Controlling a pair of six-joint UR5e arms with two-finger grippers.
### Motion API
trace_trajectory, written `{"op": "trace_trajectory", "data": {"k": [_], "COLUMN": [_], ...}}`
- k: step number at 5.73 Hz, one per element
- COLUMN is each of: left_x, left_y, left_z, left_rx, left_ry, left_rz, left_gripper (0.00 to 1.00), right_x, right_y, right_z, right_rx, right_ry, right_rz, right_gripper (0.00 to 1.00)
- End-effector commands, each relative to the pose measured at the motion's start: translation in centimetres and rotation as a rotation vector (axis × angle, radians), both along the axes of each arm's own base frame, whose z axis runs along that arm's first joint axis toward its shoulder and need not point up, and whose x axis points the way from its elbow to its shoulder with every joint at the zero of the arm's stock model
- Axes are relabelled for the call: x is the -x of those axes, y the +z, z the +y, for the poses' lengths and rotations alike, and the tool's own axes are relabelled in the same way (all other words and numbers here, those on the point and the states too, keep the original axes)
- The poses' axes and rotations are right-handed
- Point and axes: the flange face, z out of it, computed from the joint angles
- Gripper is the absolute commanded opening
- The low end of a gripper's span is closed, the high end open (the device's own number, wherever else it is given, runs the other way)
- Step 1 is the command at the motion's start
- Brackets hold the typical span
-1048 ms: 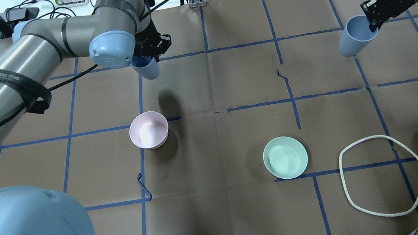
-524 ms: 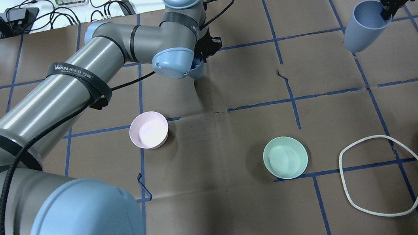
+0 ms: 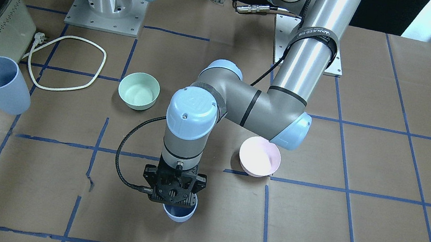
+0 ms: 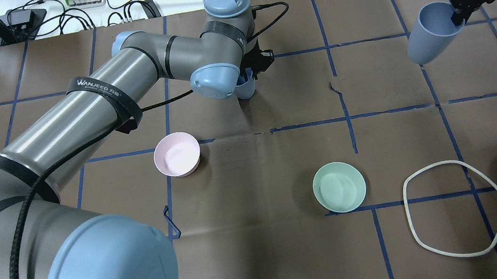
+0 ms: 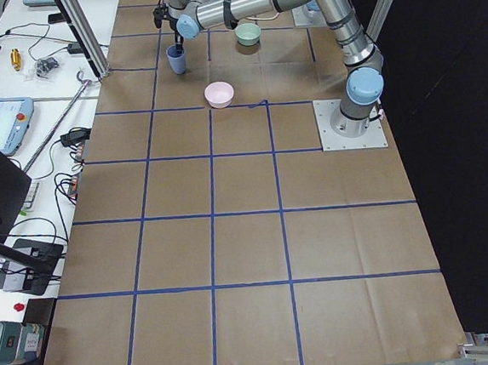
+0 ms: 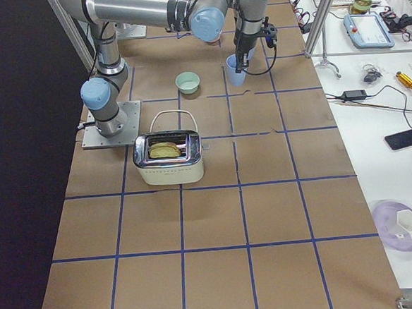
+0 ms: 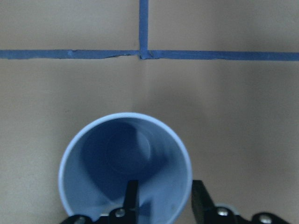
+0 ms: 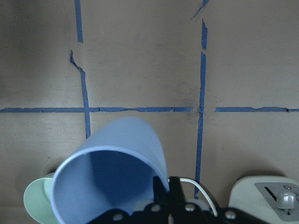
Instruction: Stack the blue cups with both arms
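Brown paper table (image 4: 291,257) gridded with blue tape, white side benches (image 6: 370,79) cluttered with cables and devices.

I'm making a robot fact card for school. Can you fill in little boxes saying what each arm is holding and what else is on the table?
left pincer: letting go of a blue cup, one finger inside the rim, cup upright
right pincer: shut on the other blue cup, which is tilted
cups stacked: not yet, far apart
pink bowl: on table, untouched
green bowl: on table, untouched
toaster: bread in it, white cord nearby
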Motion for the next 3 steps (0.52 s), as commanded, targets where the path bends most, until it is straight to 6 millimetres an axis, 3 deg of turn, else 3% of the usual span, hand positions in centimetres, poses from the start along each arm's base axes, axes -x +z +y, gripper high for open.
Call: {"op": "trace_trajectory", "data": {"k": [1, 2, 3], "left_x": [0.5, -0.2, -1.9], "left_y": [2.6, 6.2, 10.0], "left_z": [0.8, 1.9, 3.4], "left_rx": [0.032, 0.012, -0.02], "left_ry": [-0.01, -0.007, -0.005], "left_rz": [0.013, 0.003, -0.013], "left_gripper": [0.99, 0.99, 0.99], "right_x": [0.0, -0.1, -1.9], "right_y": [0.0, 0.1, 0.3], "right_z": [0.0, 0.0, -0.1], "right_rx": [0.001, 0.007, 0.011], "right_ry": [0.0, -0.008, -0.017], "right_rz": [0.0, 0.001, 0.007], "right_gripper": [0.08, 0.08, 0.08]}}
